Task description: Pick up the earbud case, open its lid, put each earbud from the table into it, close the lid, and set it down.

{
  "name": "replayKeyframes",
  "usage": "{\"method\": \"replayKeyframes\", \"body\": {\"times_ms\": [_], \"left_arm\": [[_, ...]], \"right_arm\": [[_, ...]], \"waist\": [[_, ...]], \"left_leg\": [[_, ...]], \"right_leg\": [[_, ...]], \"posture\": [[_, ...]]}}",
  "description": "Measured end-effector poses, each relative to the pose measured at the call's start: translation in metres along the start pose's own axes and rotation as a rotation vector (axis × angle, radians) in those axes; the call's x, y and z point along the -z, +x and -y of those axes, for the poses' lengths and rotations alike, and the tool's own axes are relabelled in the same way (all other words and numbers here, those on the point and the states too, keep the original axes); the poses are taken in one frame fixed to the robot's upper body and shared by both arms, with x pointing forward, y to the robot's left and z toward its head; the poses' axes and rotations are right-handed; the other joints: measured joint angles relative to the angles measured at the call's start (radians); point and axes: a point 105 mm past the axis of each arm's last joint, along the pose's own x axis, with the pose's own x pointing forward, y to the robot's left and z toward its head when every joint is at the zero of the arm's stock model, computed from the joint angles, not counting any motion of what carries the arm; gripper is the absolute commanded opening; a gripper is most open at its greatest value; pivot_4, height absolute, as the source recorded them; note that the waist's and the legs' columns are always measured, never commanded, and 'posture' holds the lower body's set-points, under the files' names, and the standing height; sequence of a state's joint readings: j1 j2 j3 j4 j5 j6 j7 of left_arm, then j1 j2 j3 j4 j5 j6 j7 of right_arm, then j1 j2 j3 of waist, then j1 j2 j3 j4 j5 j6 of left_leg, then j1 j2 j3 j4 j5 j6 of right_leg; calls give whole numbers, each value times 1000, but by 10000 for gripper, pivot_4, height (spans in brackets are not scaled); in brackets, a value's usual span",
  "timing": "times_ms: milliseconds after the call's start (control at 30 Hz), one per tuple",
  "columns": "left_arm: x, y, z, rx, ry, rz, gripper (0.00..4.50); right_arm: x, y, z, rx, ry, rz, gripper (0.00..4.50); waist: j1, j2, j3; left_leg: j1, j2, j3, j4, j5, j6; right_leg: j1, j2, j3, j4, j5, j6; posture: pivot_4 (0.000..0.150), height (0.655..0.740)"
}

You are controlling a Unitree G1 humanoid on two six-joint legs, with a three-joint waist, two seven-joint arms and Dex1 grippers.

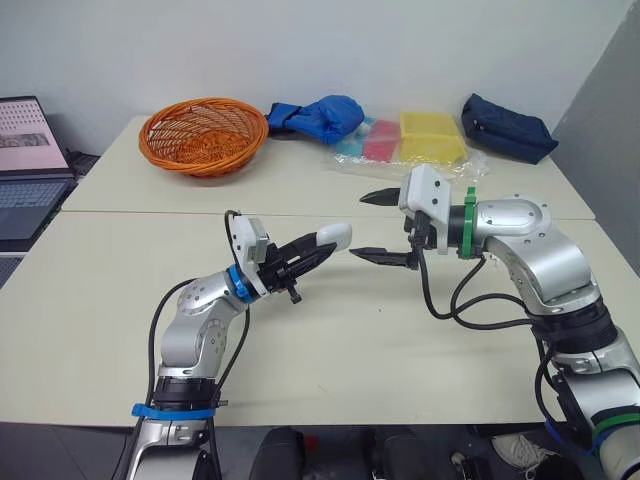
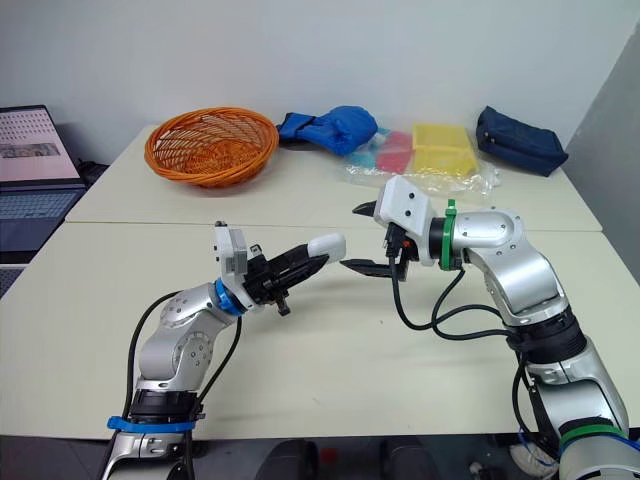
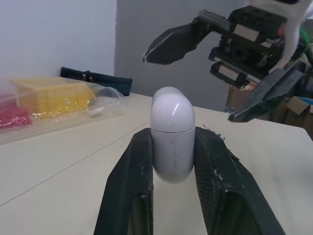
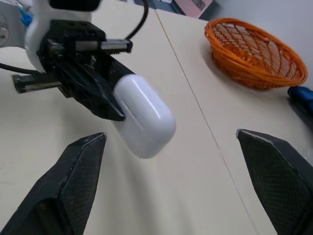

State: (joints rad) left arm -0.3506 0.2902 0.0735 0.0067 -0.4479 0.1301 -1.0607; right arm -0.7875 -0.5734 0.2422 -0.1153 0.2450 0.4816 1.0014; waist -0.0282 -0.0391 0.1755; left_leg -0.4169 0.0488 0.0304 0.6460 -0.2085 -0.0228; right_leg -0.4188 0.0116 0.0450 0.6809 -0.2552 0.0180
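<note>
Over the near counter, the case is held up for its lid to be opened.
Clear of the counter, the left end effector is clamped on the white case's lower half, with the rounded lid end jutting free past the fingertips. That grip leaves the seam and lid uncovered, likely so the other arm can work them. Just beyond, the right end effector faces the lid with its fingers spread wide, one above and one below the case's level, near but not touching it. The lid looks shut, so opening seems the step in hand, and a careless push could twist the case out of the clamp. Farther back sit a basket, a bag, packets in clear wrap and a pouch, well apart from the work, with a laptop at far left.
</note>
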Motion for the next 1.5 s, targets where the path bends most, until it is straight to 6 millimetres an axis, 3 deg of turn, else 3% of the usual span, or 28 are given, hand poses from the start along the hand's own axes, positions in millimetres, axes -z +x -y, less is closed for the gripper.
{"method": "replayKeyframes", "body": {"times_ms": [333,833,1000,1367,1500], "left_arm": [[-2,5,2,-11,17,49,7656],[-4,8,4,6,30,59,7656],[2,10,6,29,14,48,7656],[5,12,4,26,15,53,7656],[5,11,-8,-55,26,56,7656]], "right_arm": [[-11,4,3,-23,-36,1,44606],[-12,8,6,-17,36,1,44606],[-21,1,17,23,41,15,44606],[-25,-8,14,3,113,25,44606],[-34,-32,11,-18,273,65,44606]], "waist": [[0,0,0],[0,0,0],[-1,0,0],[-1,0,0],[2,0,0]], "left_leg": [[0,0,0,0,0,0],[0,1,0,-1,0,0],[-1,1,0,-1,0,0],[-1,1,0,-1,0,0],[-2,1,-1,-1,0,0]], "right_leg": [[0,1,0,0,0,0],[-1,1,0,0,-1,1],[-1,0,0,-1,-1,1],[-1,0,0,-1,-1,2],[-1,0,-1,-1,-1,1]], "posture": [[1500,7400],[1500,7400],[1500,7400],[1500,7400],[1500,7400]]}}
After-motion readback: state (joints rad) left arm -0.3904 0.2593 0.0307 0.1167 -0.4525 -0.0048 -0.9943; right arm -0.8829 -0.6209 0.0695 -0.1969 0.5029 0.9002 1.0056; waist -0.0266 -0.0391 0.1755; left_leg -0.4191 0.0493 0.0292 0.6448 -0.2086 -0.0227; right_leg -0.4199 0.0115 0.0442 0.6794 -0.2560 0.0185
